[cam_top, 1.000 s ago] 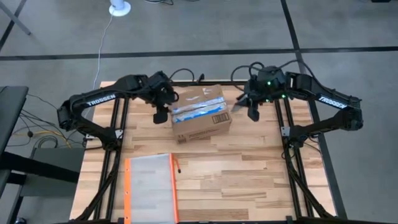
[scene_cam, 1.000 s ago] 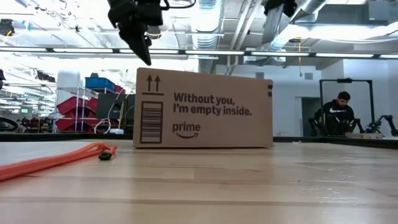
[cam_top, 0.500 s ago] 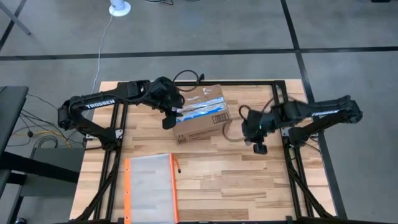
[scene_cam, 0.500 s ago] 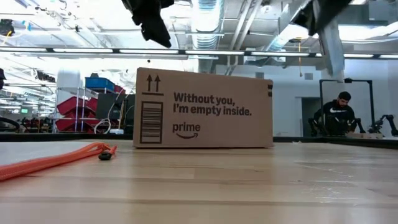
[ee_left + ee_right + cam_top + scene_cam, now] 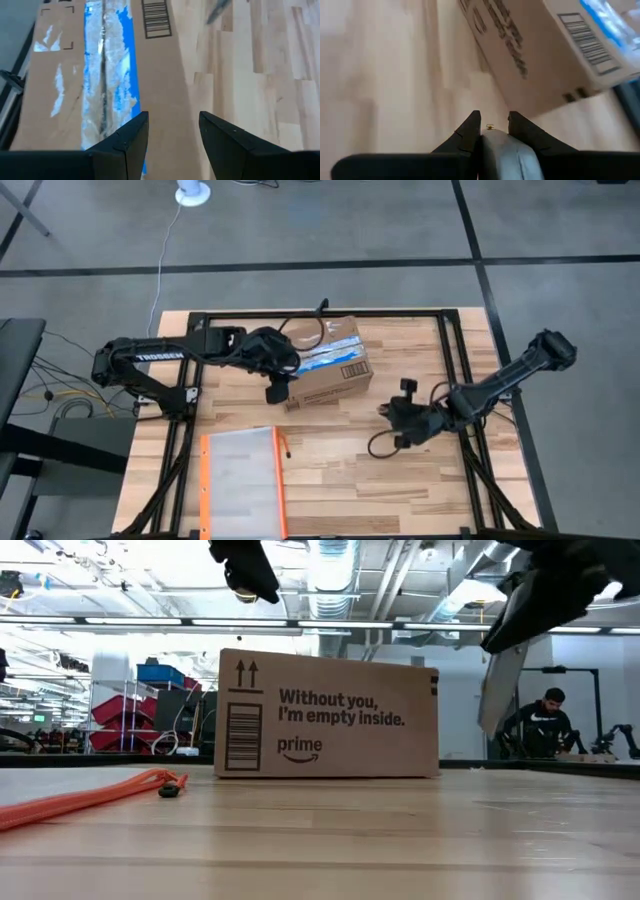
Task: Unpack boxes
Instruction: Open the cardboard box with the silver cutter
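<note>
On the far half of the wooden table (image 5: 330,470) sits your cardboard box (image 5: 325,365), flaps shut, blue-and-white tape (image 5: 107,75) running along its top seam and a barcode (image 5: 154,19) printed beside it; from table height you read "Without you, I'm empty inside." on its side (image 5: 330,715), with two up-arrows and a second barcode at one end. Your left gripper (image 5: 277,385) hangs over the box's left end, above the top face — the left wrist view looks straight down on plain cardboard between the two dark fingers (image 5: 125,142); they stand a little apart with nothing between them, and you can't tell from these views whether the tips touch the cardboard. Your right gripper (image 5: 392,420) is out on the open boards, near the box's right front corner but apart from it; the right arm is stretched low across the table from the right edge. In the right wrist view the fingertips (image 5: 470,131) are nearly together and a pale grey blade-like piece (image 5: 502,150) sits clamped between them. Near you on the left lies the orange-edged clear pouch (image 5: 240,480), well apart from the box; a person (image 5: 540,725) sits in the room behind.
</note>
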